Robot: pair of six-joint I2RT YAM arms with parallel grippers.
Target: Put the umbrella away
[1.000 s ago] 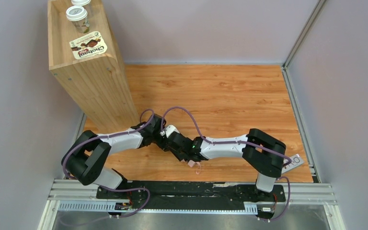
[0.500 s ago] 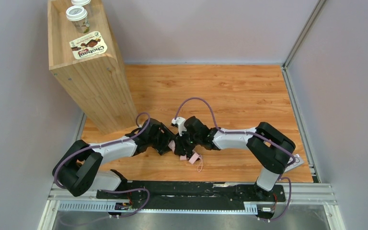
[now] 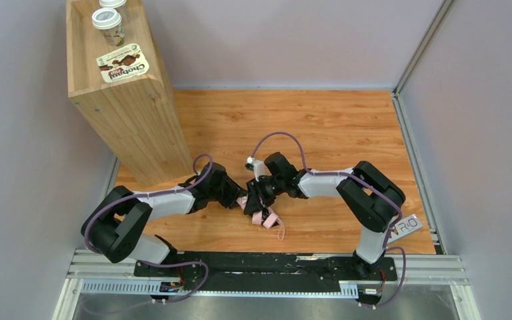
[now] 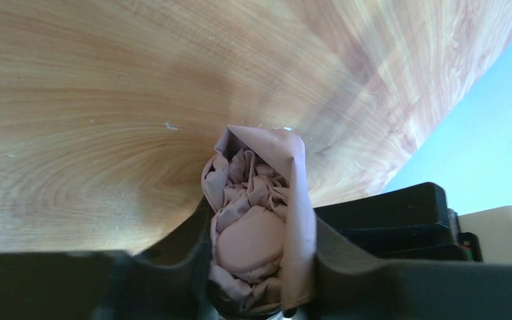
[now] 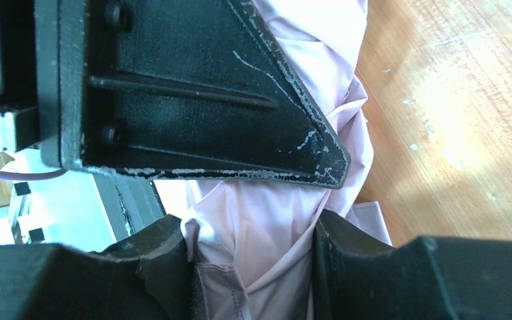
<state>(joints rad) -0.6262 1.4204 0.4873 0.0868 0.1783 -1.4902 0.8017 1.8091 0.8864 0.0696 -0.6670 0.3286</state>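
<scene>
Wood fills most of the scene: at far left a tall box (image 3: 117, 100) stands on the table (image 3: 333, 127), apart from the arms, with two lidded cups (image 3: 109, 23) and a printed foil lid (image 3: 123, 67) on its top. To its right the left arm (image 3: 163, 200) reaches low across the near part of the table; its left gripper (image 3: 239, 199) meets the umbrella (image 3: 260, 217), a small pale pink bundle lying on the boards about midway between the two bases. In the left wrist view the crumpled folds of the umbrella (image 4: 257, 200) fill the gap of the left gripper (image 4: 259, 220); the fingers (image 4: 180, 253) press on the fabric from both sides, so the jaws are closed on it, and a flap of cloth stands up past the tips over the wood. Just right of that, in the top view, the right gripper (image 3: 253, 199) comes at the same bundle from the other side – the two grippers are all but touching. In the right wrist view the umbrella (image 5: 273, 200) is packed between the fingers (image 5: 347, 260) of the right gripper (image 5: 250, 233), which clamp it as well; a scuffed black wedge (image 5: 193, 87) crosses above them, with the cloth running behind it. A thin pink strap (image 3: 279, 231) trails from the bundle toward the near edge and lies loose on the table. At far right a small white card (image 3: 407, 225) rests by the table's edge – well apart from the umbrella.
</scene>
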